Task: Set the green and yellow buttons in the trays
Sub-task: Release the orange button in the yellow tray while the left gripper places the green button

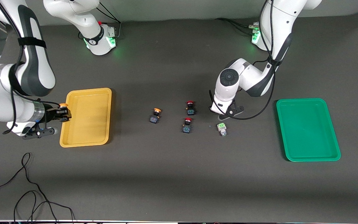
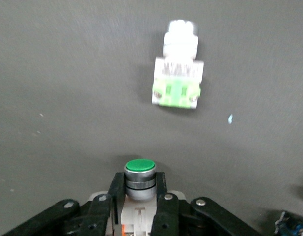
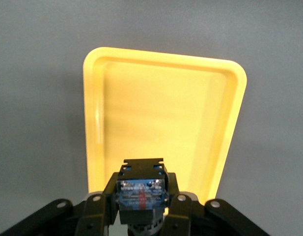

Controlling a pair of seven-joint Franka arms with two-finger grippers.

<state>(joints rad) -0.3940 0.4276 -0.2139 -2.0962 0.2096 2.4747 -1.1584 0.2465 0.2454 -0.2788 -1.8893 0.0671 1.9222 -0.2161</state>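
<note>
My left gripper (image 1: 227,114) is shut on a green-capped button (image 2: 140,166), held cap outward between its fingers (image 2: 140,184), low over the table. A second green button (image 1: 222,128) lies on its side close by and shows in the left wrist view (image 2: 177,73). My right gripper (image 1: 63,114) is shut on a yellow-capped, dark-bodied button (image 1: 62,105), also in the right wrist view (image 3: 141,192), over the rim of the yellow tray (image 1: 85,141), which holds nothing (image 3: 161,118). Another yellow button (image 1: 156,115) lies mid-table. The green tray (image 1: 308,157) holds nothing.
Two red-capped buttons (image 1: 190,108) (image 1: 187,125) lie between the loose yellow button and the green one. Black cables (image 1: 29,189) trail over the table corner nearest the camera at the right arm's end. A cable (image 1: 259,112) loops from the left arm near its gripper.
</note>
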